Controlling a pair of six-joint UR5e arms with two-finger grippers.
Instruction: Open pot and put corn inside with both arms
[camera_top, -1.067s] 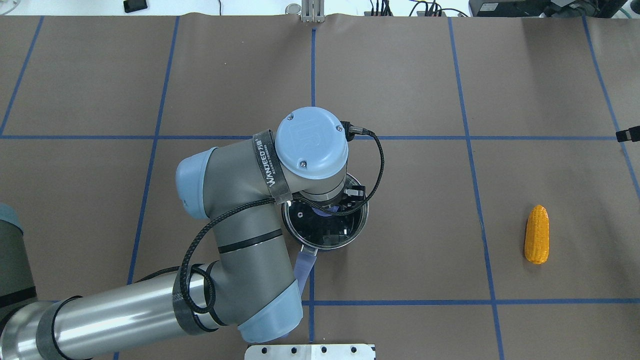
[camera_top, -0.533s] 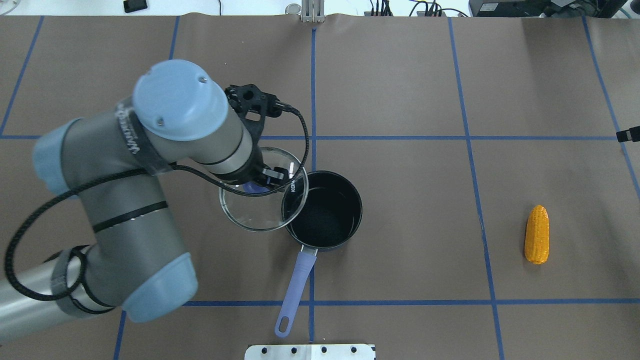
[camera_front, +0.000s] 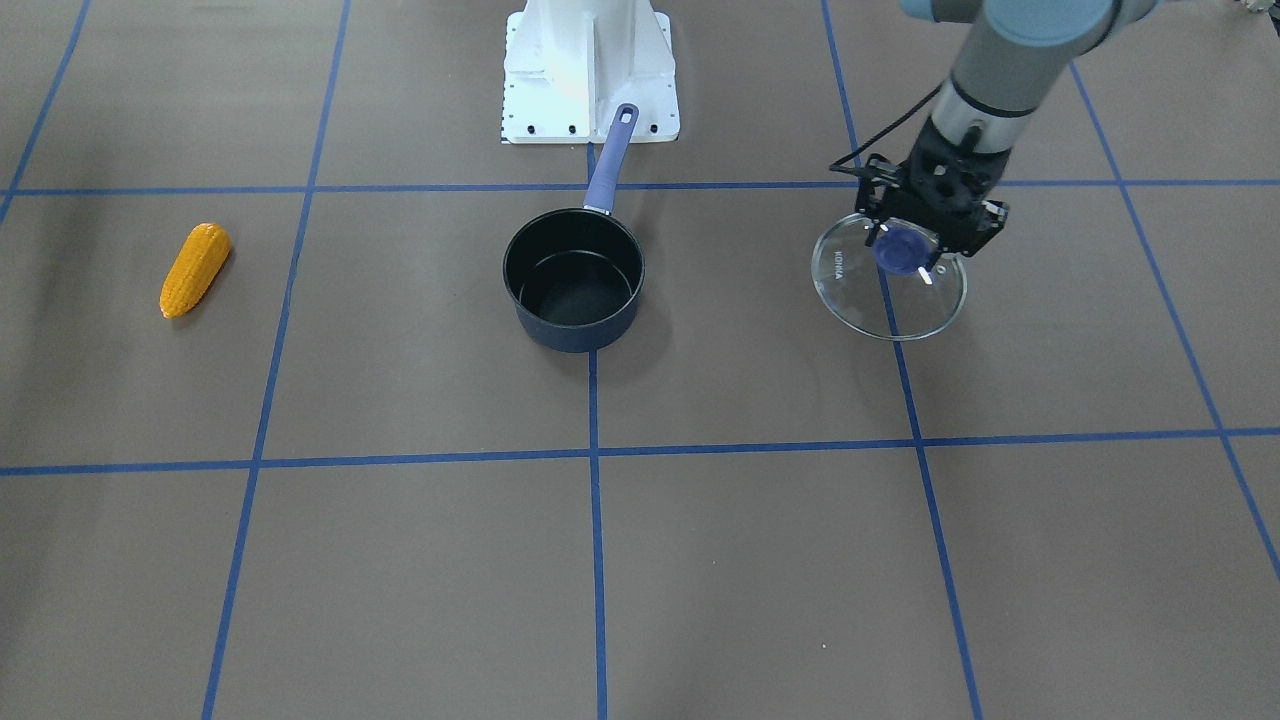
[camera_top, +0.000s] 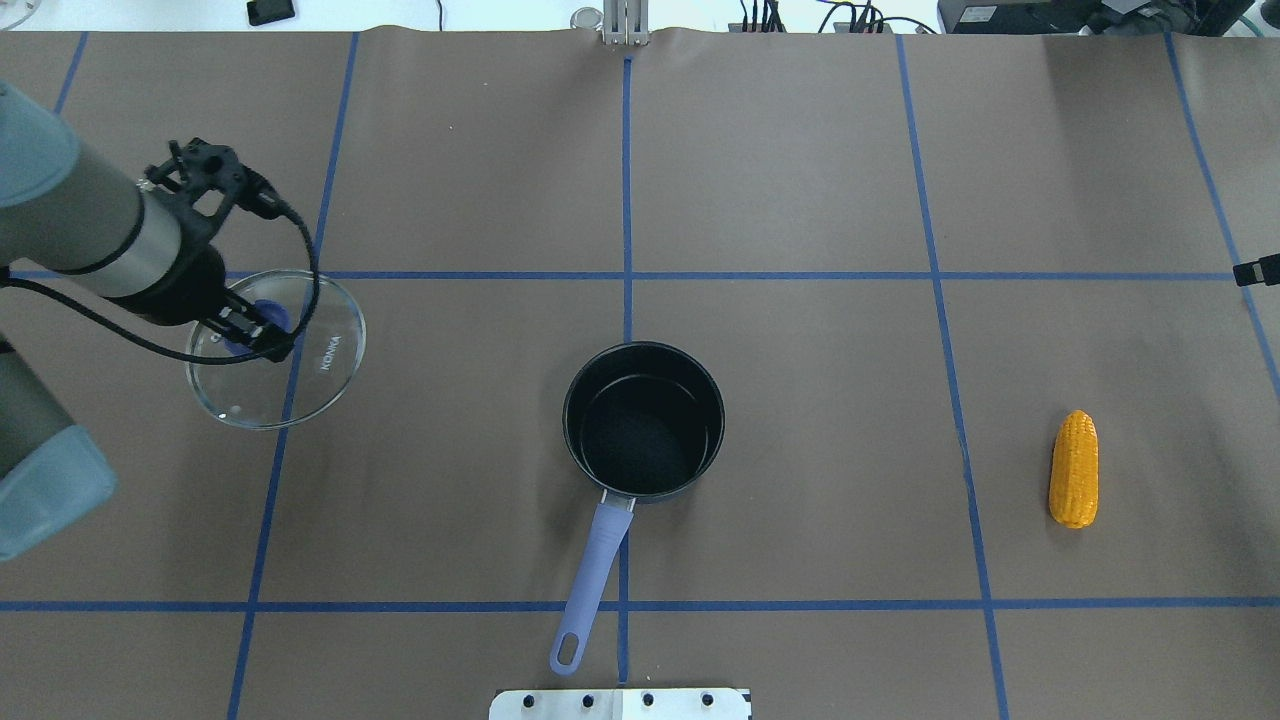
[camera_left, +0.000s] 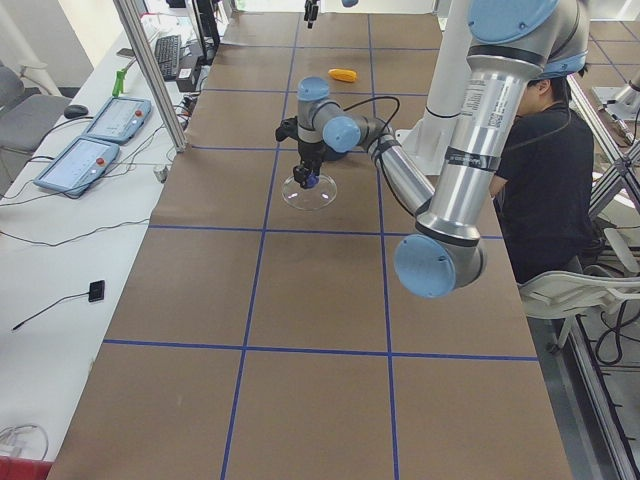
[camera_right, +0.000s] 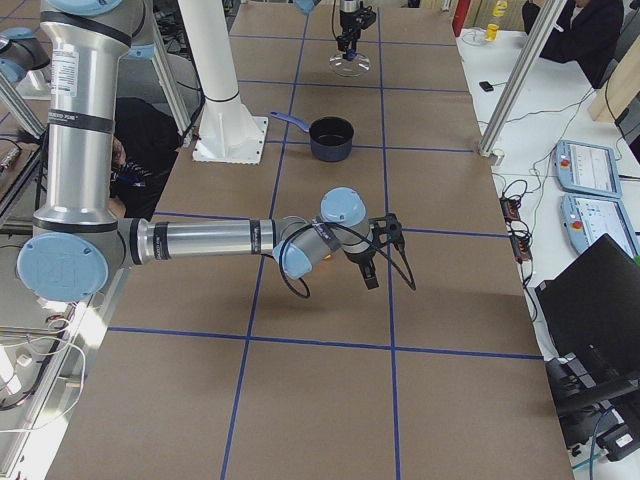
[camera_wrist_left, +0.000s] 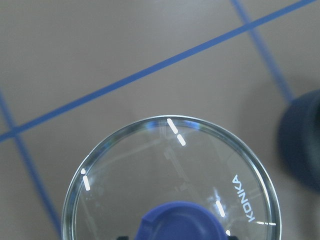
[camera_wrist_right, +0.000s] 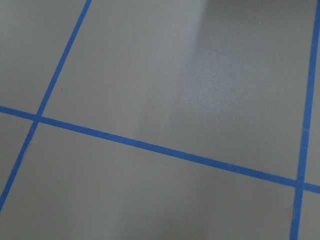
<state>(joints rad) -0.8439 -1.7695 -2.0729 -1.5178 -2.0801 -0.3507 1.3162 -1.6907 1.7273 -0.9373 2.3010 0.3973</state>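
left gripper (camera_top: 255, 330) pinches lid (camera_top: 322, 378) by knob (camera_front: 897, 254), frame left. pot (camera_top: 643, 420) open, middle. corn (camera_top: 1073, 468) right. right gripper (camera_right: 370, 275): open, empty.

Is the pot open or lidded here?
Open. The pot shows its bare black inside; the left gripper holds the glass lid well aside.

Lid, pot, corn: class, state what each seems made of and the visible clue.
The lid: probably clear glass; tape lines show through it and it glints. The pot: likely metal with a dark, slightly glossy coating; its inside shows faint reflections. The corn: seemingly moulded plastic, uniform orange-yellow with bumpy kernels.
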